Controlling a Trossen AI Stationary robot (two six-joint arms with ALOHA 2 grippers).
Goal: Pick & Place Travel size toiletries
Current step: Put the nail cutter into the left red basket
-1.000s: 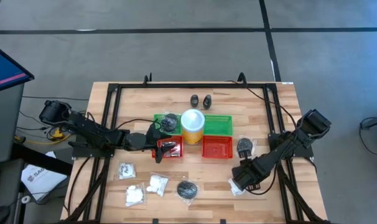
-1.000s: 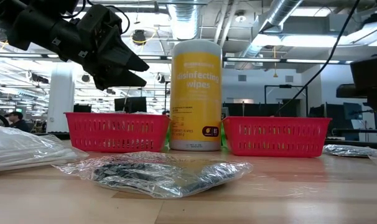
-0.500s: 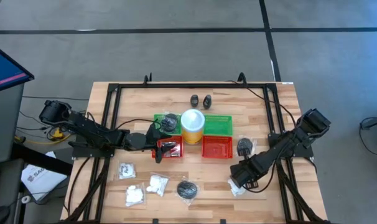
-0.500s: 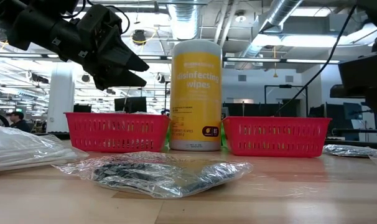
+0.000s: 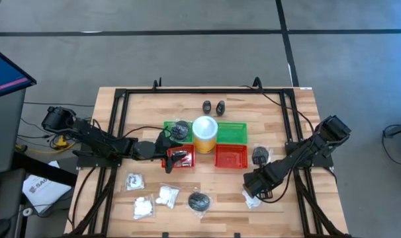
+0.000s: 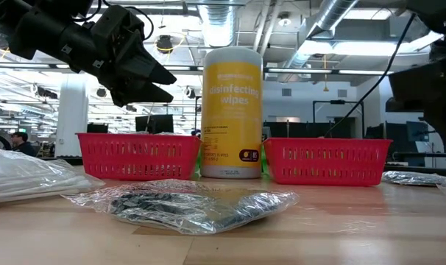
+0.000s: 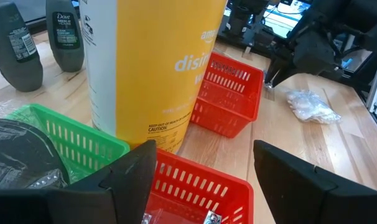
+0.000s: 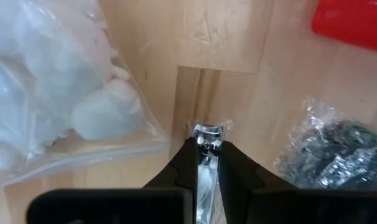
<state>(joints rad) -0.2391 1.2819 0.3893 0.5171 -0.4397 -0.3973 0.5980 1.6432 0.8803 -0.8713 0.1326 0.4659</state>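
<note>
Low over the table [image 5: 300,116], my right gripper [image 8: 206,138] pinches a small silvery nail clipper; my left gripper [image 7: 198,180] hangs open above a red tray [image 7: 195,186].

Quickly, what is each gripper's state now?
Left gripper: open, holding nothing.
Right gripper: shut on a small silvery item.

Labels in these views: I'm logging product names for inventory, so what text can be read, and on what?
"disinfecting wipes" on the yellow canister.
"Dove MEN+CARE" on one dark bottle behind the green tray.
The other dark bottle shows a white back label, too small to read.
The canister's small print, including a "CAUTION" line, is otherwise unreadable.
</note>
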